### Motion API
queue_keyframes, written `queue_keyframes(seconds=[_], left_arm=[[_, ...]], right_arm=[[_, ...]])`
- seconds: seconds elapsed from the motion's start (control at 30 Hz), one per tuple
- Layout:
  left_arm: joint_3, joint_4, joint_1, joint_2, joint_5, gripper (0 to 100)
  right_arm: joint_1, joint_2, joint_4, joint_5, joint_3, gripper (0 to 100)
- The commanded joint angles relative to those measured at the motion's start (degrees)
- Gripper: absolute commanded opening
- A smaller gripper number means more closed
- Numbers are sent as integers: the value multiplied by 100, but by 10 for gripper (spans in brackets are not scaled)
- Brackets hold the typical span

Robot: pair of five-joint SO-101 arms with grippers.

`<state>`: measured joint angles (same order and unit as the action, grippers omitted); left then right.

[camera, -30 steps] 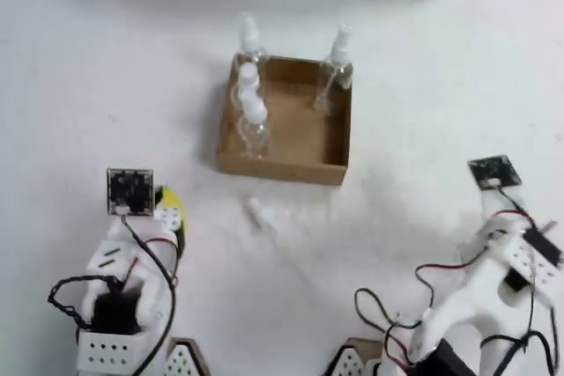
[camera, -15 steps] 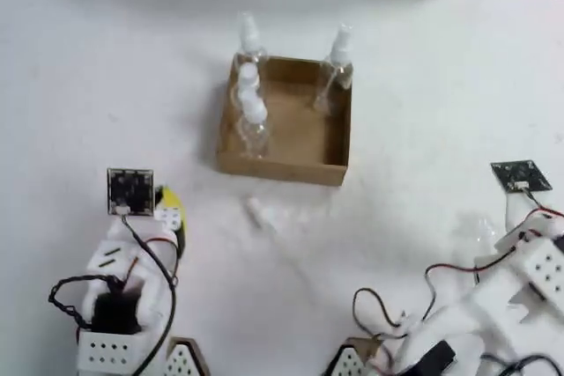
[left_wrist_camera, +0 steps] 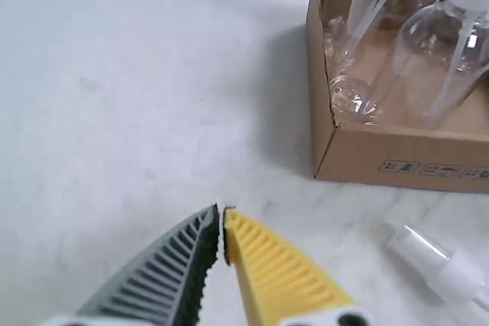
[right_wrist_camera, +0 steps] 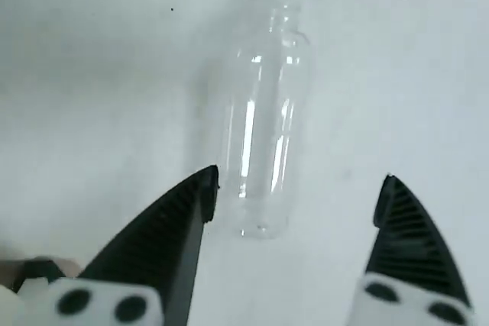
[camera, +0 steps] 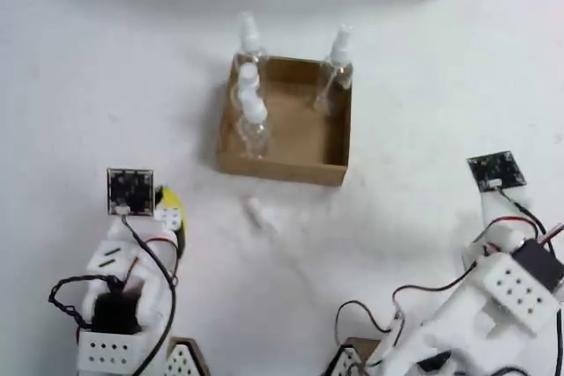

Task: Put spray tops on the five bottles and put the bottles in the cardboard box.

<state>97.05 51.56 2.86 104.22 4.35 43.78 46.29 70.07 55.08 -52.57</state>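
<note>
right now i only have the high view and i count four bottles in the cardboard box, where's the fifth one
Observer: The clear plastic bottle lies on its side on the white table, between the jaws of the open right tool, not gripped.
Operator: does it have a top on
Observer: No, its threaded neck is bare.
Operator: and the left tool, holding anything
Observer: No. The left tool is shut on nothing, over bare table.
</note>
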Motion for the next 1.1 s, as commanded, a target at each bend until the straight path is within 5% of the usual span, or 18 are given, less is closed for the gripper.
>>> queue_keyframes(seconds=[0.0,0.5,1.07], left_arm=[[-9,-88,48,57,-53,28],[-9,-88,48,57,-53,28],[-9,-114,48,57,-53,28]], right_arm=[[-171,-831,-541,-141,440,279],[-497,-3767,-1077,-554,1881,279],[-558,-3987,-1068,-1459,1837,228]])
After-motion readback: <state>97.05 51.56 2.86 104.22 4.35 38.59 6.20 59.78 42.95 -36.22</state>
